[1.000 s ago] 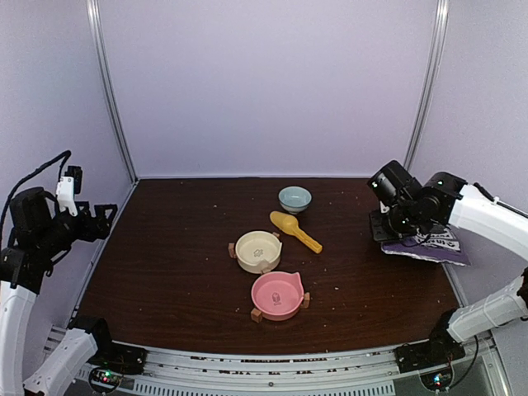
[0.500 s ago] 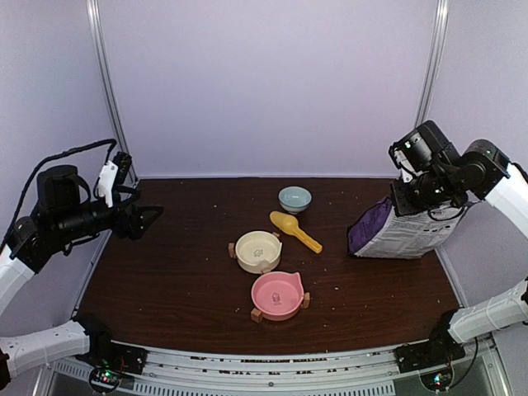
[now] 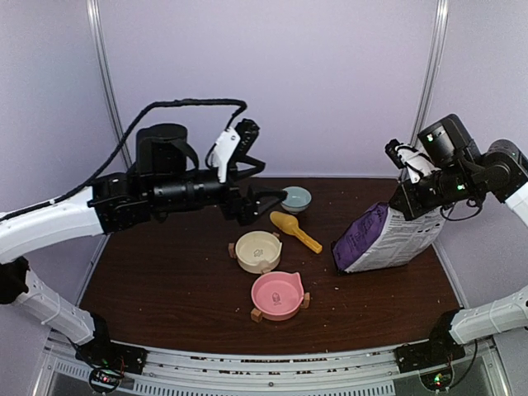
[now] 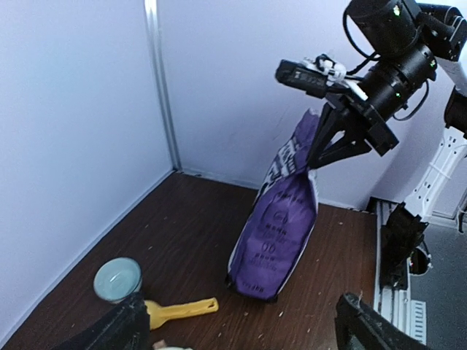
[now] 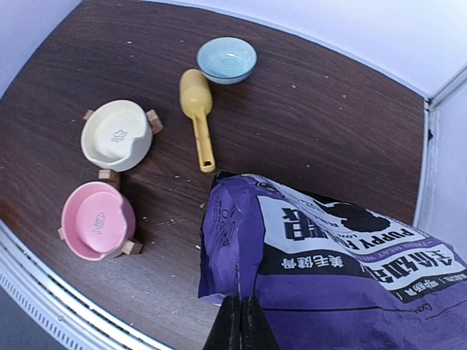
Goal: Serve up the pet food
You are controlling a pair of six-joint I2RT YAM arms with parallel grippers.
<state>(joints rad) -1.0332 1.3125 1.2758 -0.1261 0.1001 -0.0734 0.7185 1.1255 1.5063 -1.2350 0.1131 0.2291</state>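
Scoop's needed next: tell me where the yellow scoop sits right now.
Top view: the yellow scoop lies right of centre, just in front of the blue bowl, with the cream bowl to its left.

A robot lab booth: blank lavender walls (image 3: 272,82), metal corner posts (image 3: 429,82), dark wooden table (image 3: 165,264).

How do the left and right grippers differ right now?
The left gripper is open and holds nothing; the right gripper is shut on the top of the purple bag. The left gripper hangs over the middle of the table, near the blue bowl; the right gripper is at the table's right side, with the bag standing under it. Both are raised above the table.
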